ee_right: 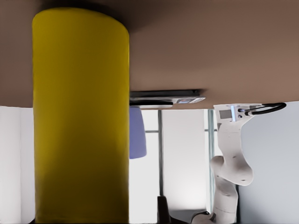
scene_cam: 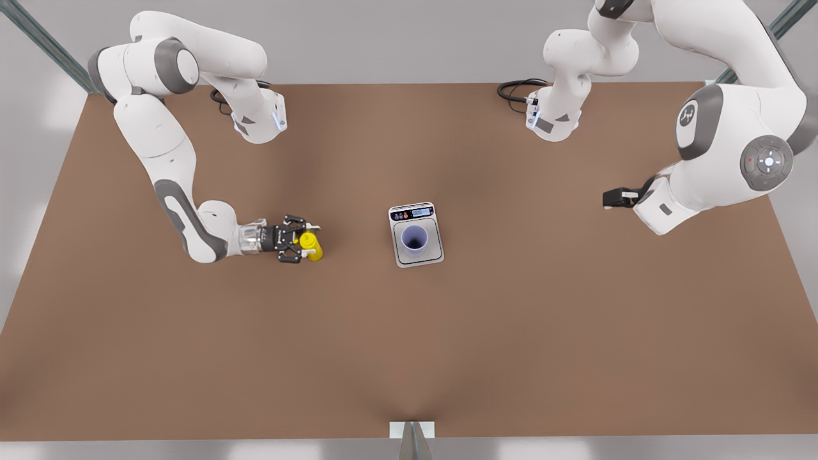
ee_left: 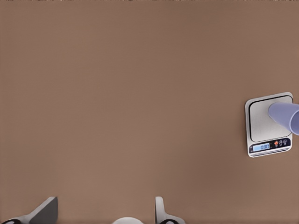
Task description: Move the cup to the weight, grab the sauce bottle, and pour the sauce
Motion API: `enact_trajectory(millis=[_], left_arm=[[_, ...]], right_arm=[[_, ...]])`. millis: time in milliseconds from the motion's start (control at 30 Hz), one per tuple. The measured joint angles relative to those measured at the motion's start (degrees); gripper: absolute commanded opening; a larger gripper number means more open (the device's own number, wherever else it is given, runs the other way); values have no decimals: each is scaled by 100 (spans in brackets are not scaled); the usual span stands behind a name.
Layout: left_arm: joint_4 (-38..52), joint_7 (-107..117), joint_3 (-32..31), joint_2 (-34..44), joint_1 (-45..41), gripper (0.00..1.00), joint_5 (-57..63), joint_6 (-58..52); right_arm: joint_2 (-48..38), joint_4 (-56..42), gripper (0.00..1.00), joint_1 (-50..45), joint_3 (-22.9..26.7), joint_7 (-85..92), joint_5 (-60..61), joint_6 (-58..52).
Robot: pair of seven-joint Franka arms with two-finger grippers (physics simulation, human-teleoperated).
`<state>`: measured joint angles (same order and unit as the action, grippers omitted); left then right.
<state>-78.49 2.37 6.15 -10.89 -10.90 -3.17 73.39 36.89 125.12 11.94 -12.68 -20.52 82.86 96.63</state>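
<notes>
Lavender cup [scene_cam: 414,241] upright on weight [scene_cam: 416,235]; right end effector [scene_cam: 303,239] open around sauce bottle [scene_cam: 310,246].

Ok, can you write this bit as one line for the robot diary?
cup on weight | sauce bottle standing on table, right gripper at it | left gripper open, waiting aside

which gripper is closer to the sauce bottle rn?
Right. The right gripper sits around the sauce bottle at the front view's left. The left gripper waits far across the table, beyond the weight and cup.
</notes>
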Motion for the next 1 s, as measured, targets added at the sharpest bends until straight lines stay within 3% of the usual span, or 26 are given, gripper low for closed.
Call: enact_trajectory(millis=[100,133,633,800,867,1000], left_arm=[[3,0,0,-1,0,100,0,0],[9,0,0,3,0,100,0,0],[26,44,-1,7,-1,100,0,0],[26,44,-8,7,0,100,-1,0],[81,26,-9,28,-1,100,-12,-33],[280,27,0,101,-5,100,-19,-130]], right_arm=[[21,-3,89,1,3,9,79,20],[21,-7,100,5,3,9,97,25],[-255,37,100,379,242,-84,-766,60],[-487,-138,100,495,1064,-42,-2115,-447],[-800,-1414,100,381,1483,-100,-3631,-851],[-1599,-3944,100,-489,1637,559,-5933,-1880]])
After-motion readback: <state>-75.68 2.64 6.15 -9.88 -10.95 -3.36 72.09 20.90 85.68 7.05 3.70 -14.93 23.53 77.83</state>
